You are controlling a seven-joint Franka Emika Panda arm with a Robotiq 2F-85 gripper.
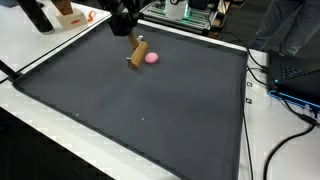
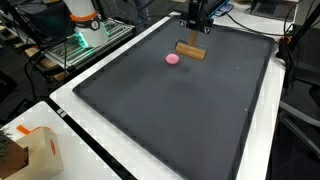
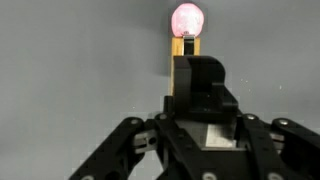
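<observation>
The fingers (image 3: pixel 205 85) are clamped on a tilted wooden roller (image 1: pixel 137 53). A pink ball (image 1: pixel 152 57) lies just beside it — on the tabletop (image 1: pixel 150 115).

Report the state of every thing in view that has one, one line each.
gripper: shut on the wooden roller
wooden roller: long side level beneath the gripper, gripped
pink ball: resting free beside the roller
black mat: spread flat
</observation>
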